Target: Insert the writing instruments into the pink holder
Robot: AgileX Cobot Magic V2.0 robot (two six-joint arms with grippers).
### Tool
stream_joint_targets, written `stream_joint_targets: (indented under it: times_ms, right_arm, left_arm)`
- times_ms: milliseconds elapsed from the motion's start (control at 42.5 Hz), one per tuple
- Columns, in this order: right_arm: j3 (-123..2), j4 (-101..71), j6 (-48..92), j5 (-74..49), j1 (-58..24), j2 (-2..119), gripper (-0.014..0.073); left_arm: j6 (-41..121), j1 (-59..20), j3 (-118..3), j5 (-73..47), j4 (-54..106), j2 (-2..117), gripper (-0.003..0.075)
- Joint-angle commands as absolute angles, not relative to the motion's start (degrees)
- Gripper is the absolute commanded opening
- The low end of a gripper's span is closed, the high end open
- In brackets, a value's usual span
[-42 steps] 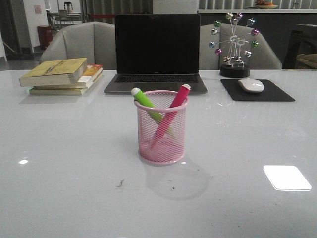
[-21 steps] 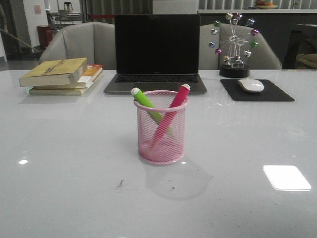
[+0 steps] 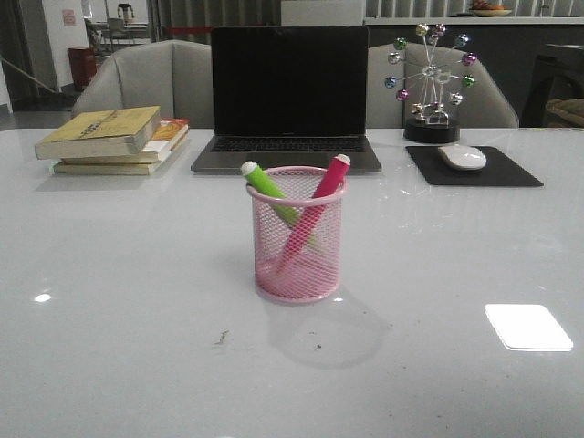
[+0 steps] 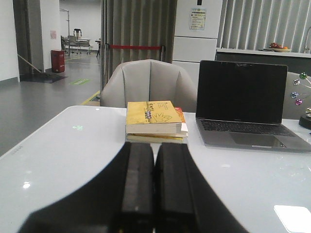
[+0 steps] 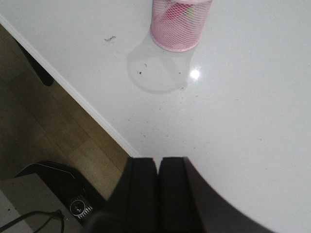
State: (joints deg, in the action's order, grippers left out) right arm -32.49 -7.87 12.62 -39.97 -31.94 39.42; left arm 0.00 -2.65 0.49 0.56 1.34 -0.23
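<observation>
Pink holder [image 3: 298, 235] and both markers, green [image 3: 270, 187] and magenta [image 3: 319, 196], sit unchanged; left fingers [image 4: 138, 179] and right fingers [image 5: 143, 187] pressed together.

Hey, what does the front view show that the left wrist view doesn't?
Only the front view shows the pink holder with the green highlighter and pink highlighter leaning inside it, plus the mouse on its mouse pad. Only the left wrist view shows the left gripper, jaws shut together and empty. Both show the laptop, the stack of books, the chair behind them and the white table.
</observation>
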Motion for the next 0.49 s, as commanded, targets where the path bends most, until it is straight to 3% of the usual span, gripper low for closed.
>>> stream_joint_targets:
  times_ms: [0,471]
  right_arm:
    - [-34.2,-7.8,13.1,-36.8,-31.5,39.2,0.0057]
    - [-34.2,-7.8,13.1,-36.8,-31.5,39.2,0.0057]
  left_arm:
    - [0.3,-3.0,0.5,5.5,1.8,-1.4,0.0099]
    - [0.0,-3.0,0.5,5.5,1.8,-1.4,0.0099]
